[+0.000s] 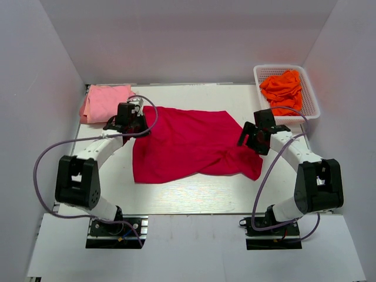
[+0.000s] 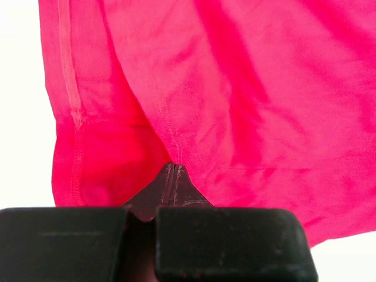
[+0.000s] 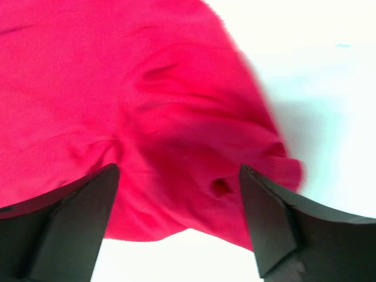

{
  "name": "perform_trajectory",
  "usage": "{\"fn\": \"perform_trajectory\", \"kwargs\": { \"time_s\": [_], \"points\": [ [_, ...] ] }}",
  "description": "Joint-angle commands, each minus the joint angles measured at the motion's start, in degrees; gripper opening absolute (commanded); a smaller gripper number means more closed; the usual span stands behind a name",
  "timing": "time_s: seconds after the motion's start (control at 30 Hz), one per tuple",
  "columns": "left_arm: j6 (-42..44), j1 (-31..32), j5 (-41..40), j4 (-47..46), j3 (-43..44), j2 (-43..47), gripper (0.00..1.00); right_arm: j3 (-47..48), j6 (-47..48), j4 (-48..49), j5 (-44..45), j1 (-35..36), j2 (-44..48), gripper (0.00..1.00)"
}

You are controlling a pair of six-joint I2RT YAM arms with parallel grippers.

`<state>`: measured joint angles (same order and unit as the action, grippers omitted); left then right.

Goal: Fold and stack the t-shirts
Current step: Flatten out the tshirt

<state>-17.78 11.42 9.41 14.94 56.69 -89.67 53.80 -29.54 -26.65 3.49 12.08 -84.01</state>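
Spread loosely over the middle of the smooth white table [image 1: 194, 197]: a large crimson-red t-shirt [image 1: 188, 144] of soft matte cloth, flat and wide along its far edge, bunched into thick rumpled folds at its near right corner. Ragged, uneven outline on the near side. Stitched hems and a narrow seam visible in the left wrist view, with creases drawn in toward one point.

Left hand [image 2: 174, 176]: black, wedge-shaped fingers pressed together, clamped on the crimson-red t-shirt at its far left corner, right where the seam runs in.

Right hand [image 3: 178, 170]: dark, blunt fingers spread wide apart, holding nothing, poised over the crumpled right end of the same cloth, a small dark pucker between them.

At the far left corner of the table, just beside the left hand: a light pink t-shirt [image 1: 106, 103], folded into a soft rounded square.

At the far right: a white plastic basket [image 1: 311, 97] with lattice walls, filled with crumpled orange t-shirts [image 1: 283, 88].
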Motion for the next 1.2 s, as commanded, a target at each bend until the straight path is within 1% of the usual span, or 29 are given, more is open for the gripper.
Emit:
{"fn": "perform_trajectory", "kwargs": {
  "time_s": [0.0,0.1,0.17,0.2,0.27,0.37,0.43,0.53,0.63,0.73,0.83,0.87,0.97,1.0,1.03,1.07,1.1,1.13,1.17],
  "points": [
    [-0.32,0.53,-0.36,-1.23,0.09,7.04,0.0,2.1,-1.04,-6.47,8.54,-1.26,1.21,0.86],
    [-1.03,0.53,-0.36,-1.23,-1.13,11.35,0.0,1.22,-0.78,-6.31,7.77,-2.05,0.95,0.83],
    [-1.55,0.53,0.17,-1.23,-1.66,14.34,0.0,0.69,-0.43,-5.87,7.67,-2.32,0.69,0.74],
    [-1.56,0.53,0.87,-1.92,-1.67,15.3,0.0,0.52,-0.61,-5.52,8.46,-2.49,0.69,0.72],
    [-1.56,0.53,2.1,-2.55,-2.89,18.19,0.0,0.69,-0.43,-4.38,8.9,-2.76,-0.19,0.72],
    [-1.56,0.53,2.63,-2.55,-3.6,21.1,0.0,1.92,1.14,-2.88,6.19,-3.02,-1.07,0.7],
    [-1.56,0.53,2.63,-2.55,-4.74,23.83,0.0,1.75,1.5,-2.26,2.77,-3.02,-1.42,0.67],
    [-1.56,0.53,2.1,-2.55,-5.79,26.46,0.0,0.08,0.71,-2.44,1.01,-3.02,-1.34,0.67],
    [-1.56,0.53,2.63,-1.93,-6.32,27.18,0.0,-2.12,0.27,-0.87,-1.36,-3.02,-0.99,0.66],
    [-0.95,0.53,2.63,-1.4,-6.32,27.18,0.0,-2.65,-0.25,-0.15,-2.95,-2.94,-1.86,0.62],
    [-0.94,0.53,2.63,-0.88,-6.32,27.18,0.0,-4.14,-1.48,0.9,-2.87,-2.94,-2.74,0.62],
    [-0.94,0.53,2.63,-0.88,-6.32,27.18,0.0,-4.93,-1.83,2.64,-2.87,-2.94,-2.65,0.62],
    [-0.94,0.53,3.16,-0.88,-6.85,27.71,0.0,-4.41,-3.24,4.93,-2.0,-2.94,-3.0,0.54],
    [-0.94,0.53,3.16,-0.88,-6.85,27.71,0.0,-4.23,-3.33,5.64,-1.3,-3.02,-3.0,0.54],
    [-0.94,0.53,3.16,-0.88,-6.85,27.71,0.0,-4.32,-4.2,7.21,-0.42,-3.02,-3.27,0.51],
    [-0.94,0.53,3.16,-0.88,-7.37,28.31,0.0,-4.41,-4.56,8.8,1.42,-3.28,-3.62,0.36],
    [-0.94,0.53,3.16,-0.88,-7.38,28.32,0.0,-4.23,-5.0,9.51,1.26,-3.29,-3.88,0.25],
    [-0.94,0.53,3.16,-0.88,-7.38,28.32,0.0,-3.01,-5.44,10.3,1.26,-3.55,-4.23,0.06],
    [-0.94,0.53,2.38,-0.35,-6.68,28.84,0.0,-2.22,-6.4,9.52,2.83,-3.64,-4.5,0.0]
  ]
}}
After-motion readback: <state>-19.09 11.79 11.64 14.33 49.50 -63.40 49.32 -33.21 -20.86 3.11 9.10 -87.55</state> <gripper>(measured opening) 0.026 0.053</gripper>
